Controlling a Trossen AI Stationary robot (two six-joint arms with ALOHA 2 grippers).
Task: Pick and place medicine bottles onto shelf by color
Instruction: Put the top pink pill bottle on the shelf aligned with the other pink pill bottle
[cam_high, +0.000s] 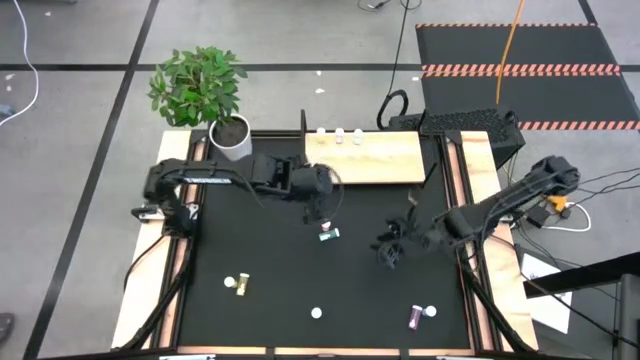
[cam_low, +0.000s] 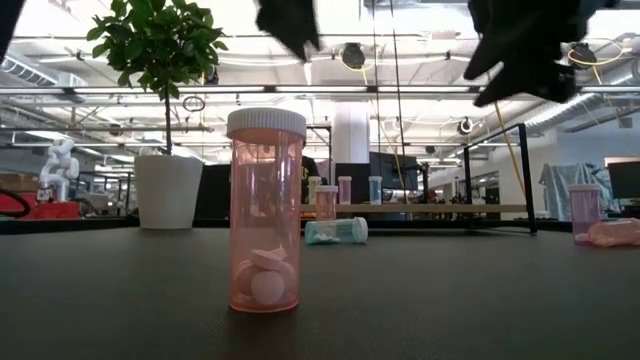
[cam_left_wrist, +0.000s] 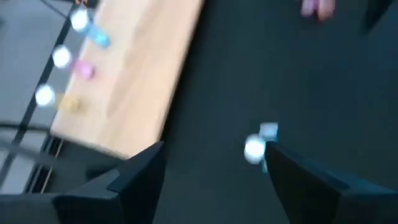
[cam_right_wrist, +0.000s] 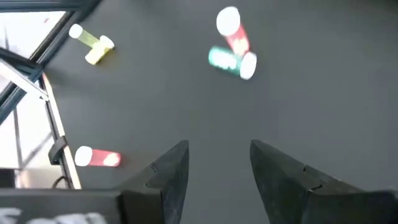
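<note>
My left gripper (cam_high: 322, 215) hangs with fingers apart over the teal white-capped medicine bottle (cam_high: 328, 235) lying mid-mat; my right gripper (cam_high: 388, 248), fingers apart and empty, waits nearby; three bottles stand on the light-wood shelf (cam_high: 385, 160).

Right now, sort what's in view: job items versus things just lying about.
Job items:
- teal bottle, on its side under the open left gripper
- other medicine bottles on the mat
- shelf, three bottles on it

Lying about:
- potted plant
- black box
</note>
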